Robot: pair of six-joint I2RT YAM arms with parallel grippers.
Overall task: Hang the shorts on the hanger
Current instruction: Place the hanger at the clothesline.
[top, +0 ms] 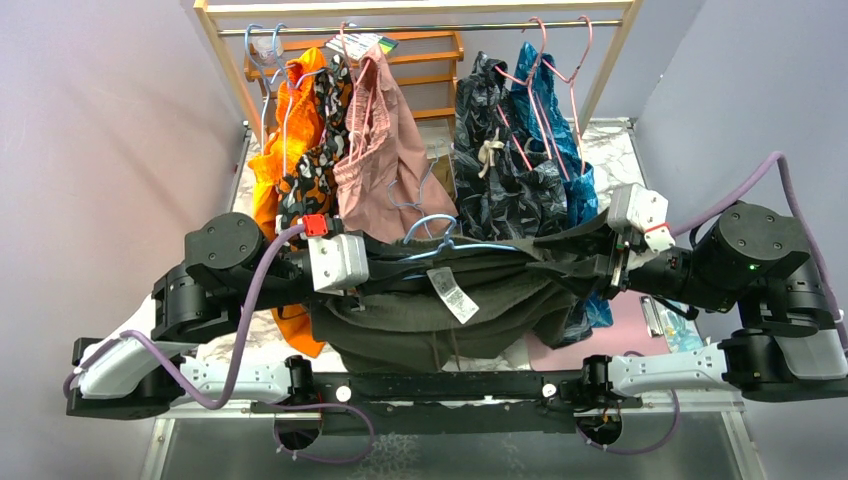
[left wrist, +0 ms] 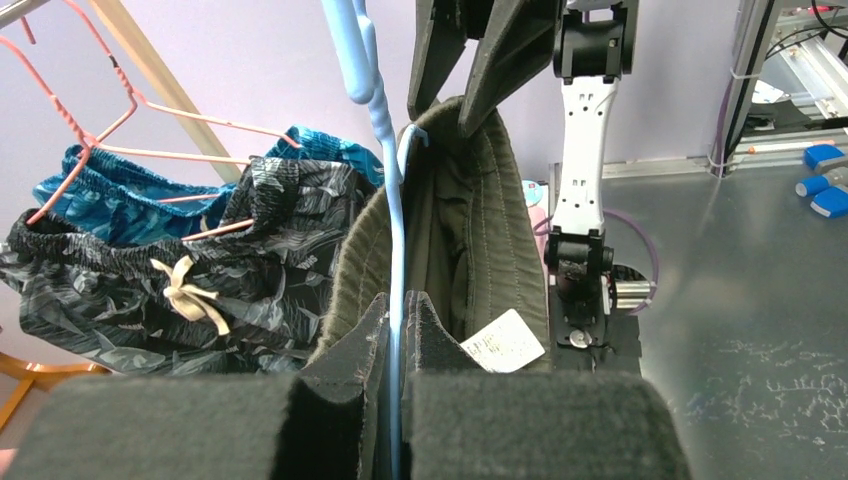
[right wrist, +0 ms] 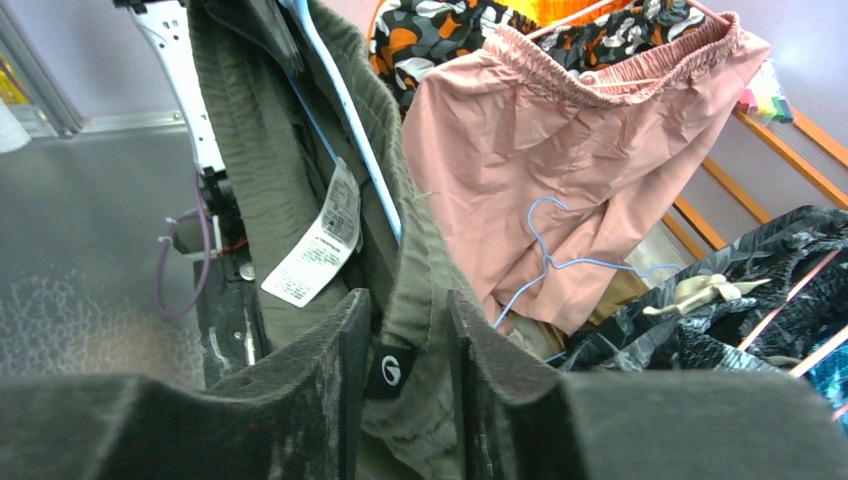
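The dark olive-green shorts (top: 430,320) hang stretched between my two grippers, waistband up, with the white label (top: 455,293) showing inside. The light-blue hanger (top: 480,246) runs along the open waistband. My left gripper (top: 400,272) is shut on the hanger's wire (left wrist: 395,250), and in the left wrist view (left wrist: 398,300) the shorts (left wrist: 480,230) hang just beyond it. My right gripper (top: 565,250) is partly open around the waistband of the shorts (right wrist: 250,150); in its wrist view (right wrist: 405,300) the cloth fills the gap between the pads. The hanger (right wrist: 350,110) slants up inside the shorts.
A wooden rack (top: 420,8) behind holds dusty-pink shorts (top: 380,160), dark leaf-print shorts (top: 500,180), an orange garment (top: 285,130), teal shorts (top: 560,120) and pink hangers (top: 560,60). A spare blue hanger (right wrist: 560,260) lies against the pink shorts. Both arm bases sit at the near edge.
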